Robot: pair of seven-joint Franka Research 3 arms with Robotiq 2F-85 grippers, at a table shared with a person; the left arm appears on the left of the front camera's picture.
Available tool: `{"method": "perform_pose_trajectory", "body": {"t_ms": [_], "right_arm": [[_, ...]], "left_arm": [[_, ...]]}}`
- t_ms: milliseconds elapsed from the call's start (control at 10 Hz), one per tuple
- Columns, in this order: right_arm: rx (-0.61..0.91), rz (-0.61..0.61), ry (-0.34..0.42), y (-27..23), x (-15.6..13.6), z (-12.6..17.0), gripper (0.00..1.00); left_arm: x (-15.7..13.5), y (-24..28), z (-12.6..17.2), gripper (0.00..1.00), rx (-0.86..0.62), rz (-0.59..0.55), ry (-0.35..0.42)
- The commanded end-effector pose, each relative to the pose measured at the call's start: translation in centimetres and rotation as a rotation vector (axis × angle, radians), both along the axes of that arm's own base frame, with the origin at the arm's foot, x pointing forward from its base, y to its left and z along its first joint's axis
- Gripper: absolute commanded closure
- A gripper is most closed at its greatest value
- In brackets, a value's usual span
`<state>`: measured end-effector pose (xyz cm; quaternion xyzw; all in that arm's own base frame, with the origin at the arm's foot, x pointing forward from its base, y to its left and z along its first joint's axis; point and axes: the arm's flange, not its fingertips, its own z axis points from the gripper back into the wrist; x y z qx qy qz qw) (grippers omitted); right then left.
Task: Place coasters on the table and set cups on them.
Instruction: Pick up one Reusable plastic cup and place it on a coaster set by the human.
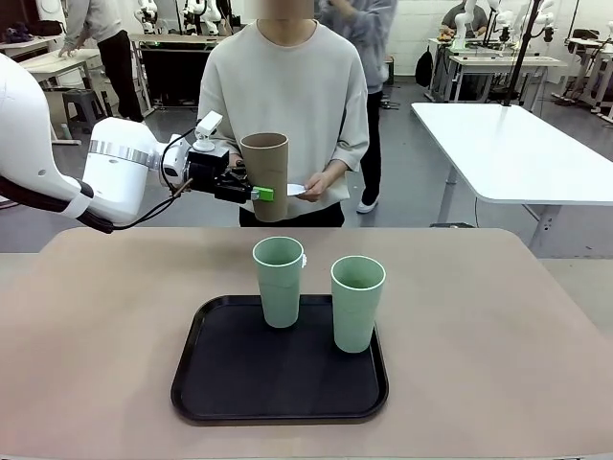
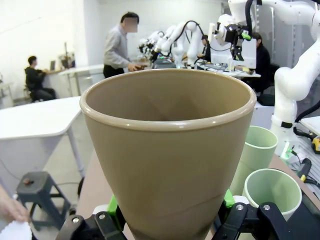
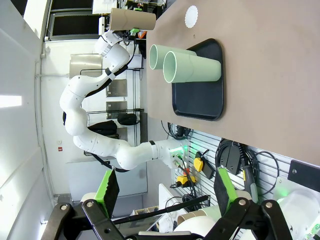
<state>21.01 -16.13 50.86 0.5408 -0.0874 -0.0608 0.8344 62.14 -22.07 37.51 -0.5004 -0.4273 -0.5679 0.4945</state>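
1. Bright, even indoor light; the tray (image 1: pixel 196 379) casts only a thin soft shadow on the table (image 1: pixel 96 316).
2. Left wrist view: the close brown cup (image 2: pixel 170 150) looks slightly soft; edges bow.
3. Right wrist view: the wall (image 3: pixel 20 125) is washed out white.

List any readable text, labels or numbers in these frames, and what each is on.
None readable.
No print on the brown cup, either green cup, or the tray.
A small wall label in the right wrist view is too small to read.
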Motion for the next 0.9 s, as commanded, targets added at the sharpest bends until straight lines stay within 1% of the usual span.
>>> {"method": "perform_pose_trajectory", "body": {"t_ms": [0, 100, 200, 500, 800], "right_arm": [[0.023, -0.001, -0.009, 0.0, 0.2, 0.1, 0.00], [0.023, -0.001, -0.009, 0.0, 0.2, 0.1, 0.00], [0.023, -0.001, -0.009, 0.0, 0.2, 0.1, 0.00], [0.023, -0.001, -0.009, 0.0, 0.2, 0.1, 0.00], [0.023, -0.001, -0.009, 0.0, 0.2, 0.1, 0.00]], "left_arm": [[0.0, 0.0, 0.0, 0.16, 0.000, 0.000, 0.000], [0.9, -0.2, -0.5, 0.16, 0.009, -0.005, -0.008], [2.2, -0.2, -1.0, 0.16, 0.008, 0.019, -0.004], [4.9, -0.5, -2.9, 0.16, 0.005, 0.045, 0.012], [6.9, -1.0, -3.8, 0.16, 0.012, 0.058, 0.028]]}}
